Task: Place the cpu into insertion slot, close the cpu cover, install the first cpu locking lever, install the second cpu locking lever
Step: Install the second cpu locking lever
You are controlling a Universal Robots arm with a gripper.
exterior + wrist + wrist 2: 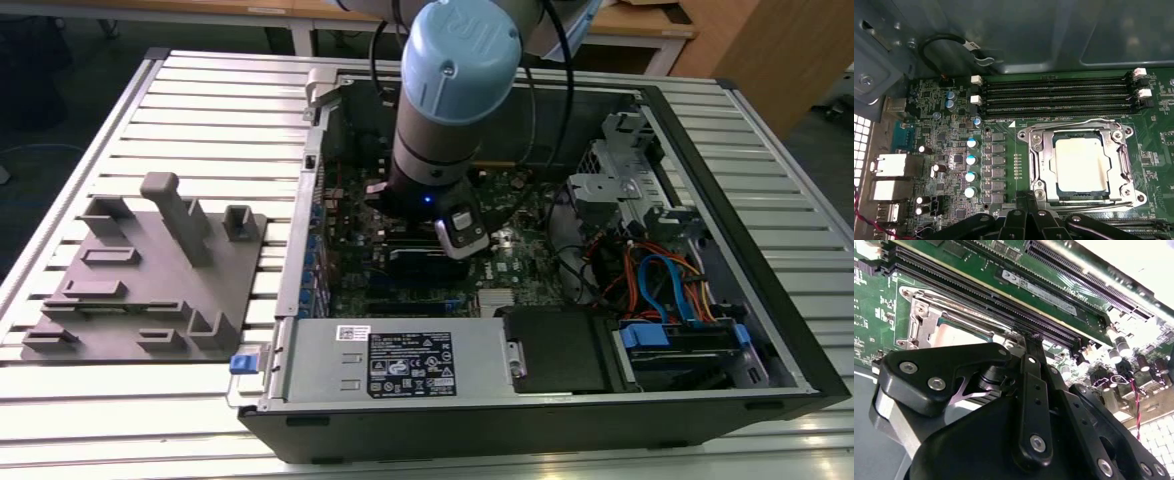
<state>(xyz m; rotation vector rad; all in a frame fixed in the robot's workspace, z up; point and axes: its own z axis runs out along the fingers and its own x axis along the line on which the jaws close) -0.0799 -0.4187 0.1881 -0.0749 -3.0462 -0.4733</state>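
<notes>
Just beyond gripper (1026, 202) tips — cpu (1077, 164) seated under cpu cover (1041, 165) | jaws closed, empty

A: In the second wrist view the gripper (1030, 342) linkage hides most of the cpu (961, 332).

B: In the first wrist view its fingers are cut off at six o'clock; open or shut, unclear.
</notes>
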